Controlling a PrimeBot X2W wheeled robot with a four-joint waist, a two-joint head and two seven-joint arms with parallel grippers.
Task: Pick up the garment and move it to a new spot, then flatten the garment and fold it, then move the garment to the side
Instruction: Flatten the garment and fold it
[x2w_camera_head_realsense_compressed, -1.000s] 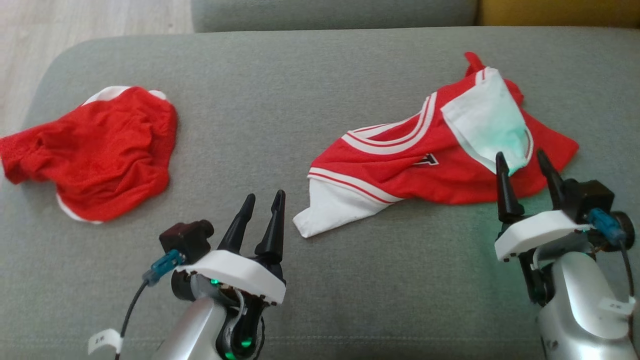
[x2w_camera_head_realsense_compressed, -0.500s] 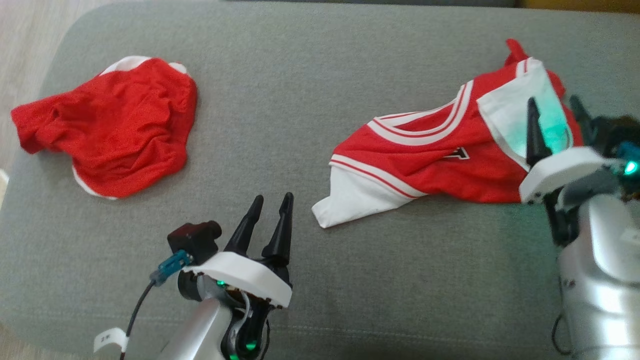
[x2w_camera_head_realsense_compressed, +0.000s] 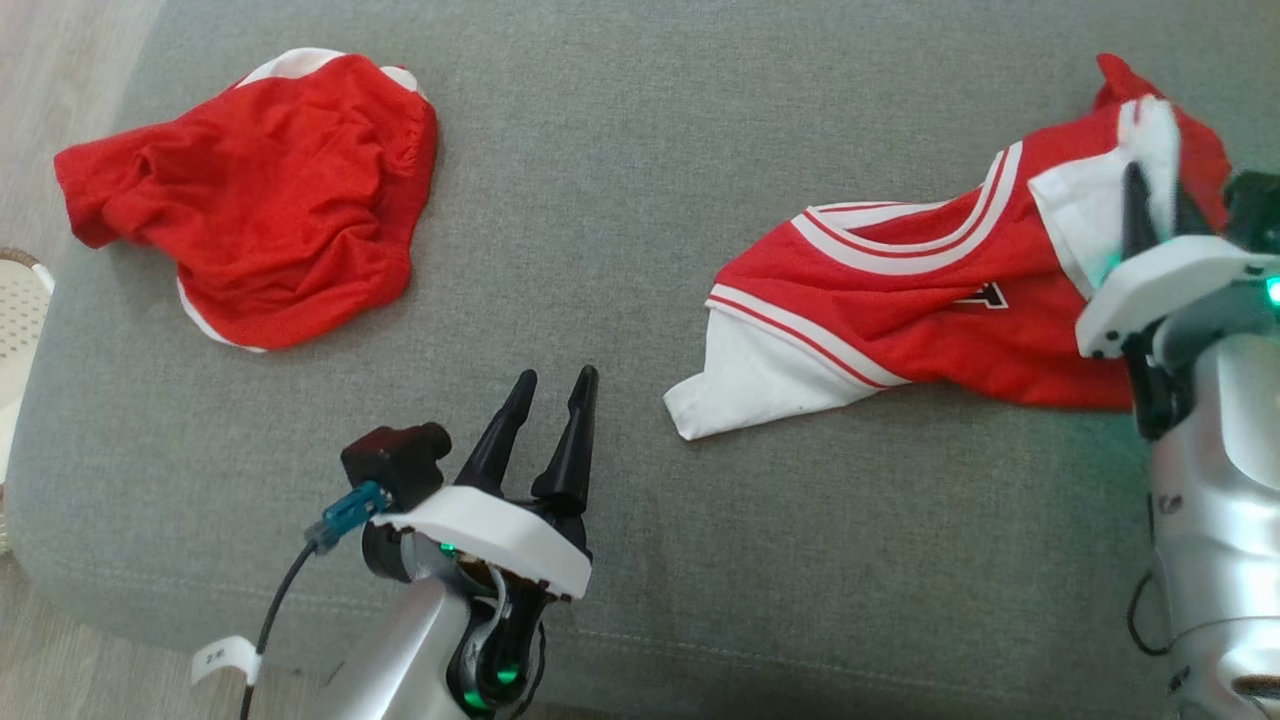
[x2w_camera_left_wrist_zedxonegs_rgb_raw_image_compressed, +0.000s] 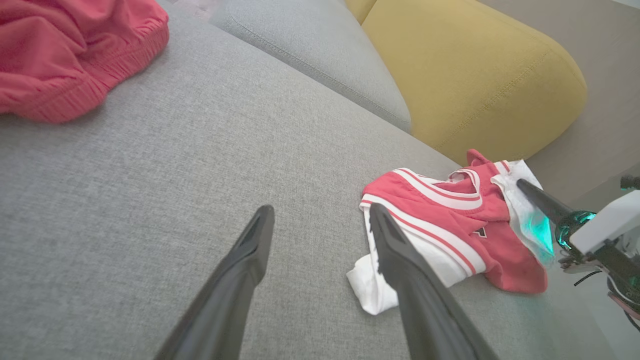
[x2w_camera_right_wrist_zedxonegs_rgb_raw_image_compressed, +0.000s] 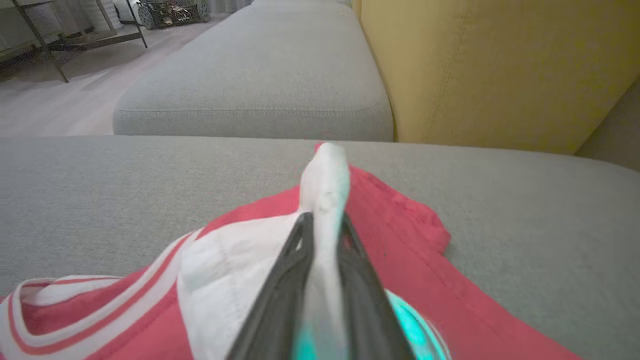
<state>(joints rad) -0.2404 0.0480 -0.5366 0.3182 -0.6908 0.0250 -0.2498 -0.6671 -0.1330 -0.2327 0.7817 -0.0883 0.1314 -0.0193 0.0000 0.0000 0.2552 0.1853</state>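
Right gripper (x2w_camera_head_realsense_compressed: 1155, 190) is now sitting on the jersey (x2w_camera_head_realsense_compressed: 900, 320), where a second ago it was hanging short of the cloth. Its fingers are pulling in from spread to a narrow pinch. Head camera is shifting too, so the overall slide of the scene isn't the clothes moving.

Right wrist view is showing the fingers clamping a ridge of the jersey's white flap (x2w_camera_right_wrist_zedxonegs_rgb_raw_image_compressed: 325, 175), and the cloth is standing up between them. Left gripper (x2w_camera_head_realsense_compressed: 557, 378) is hovering over bare seat (x2w_camera_head_realsense_compressed: 640, 150) with its fingers wide and nothing in them, near the jersey's white corner.

Jersey is lying crumpled on the right side of the seat, well apart from the shorts (x2w_camera_head_realsense_compressed: 270, 210) at far left.

Risks as I'm reading it:
- The pinch is taking only a thin loose flap, so it could be slipping out on the lift.
- Layers are bunching, so a one-point lift may be bringing the jersey up twisted and making flattening harder.
- The trailing hem may be dragging across the seat.

Writing: a black mark (x2w_camera_head_realsense_compressed: 990, 295) is showing on the chest, but it's mostly folded under and I can't read it. A white tag (x2w_camera_head_realsense_compressed: 225, 660) is hanging on the left arm's cable, with print too small to read.
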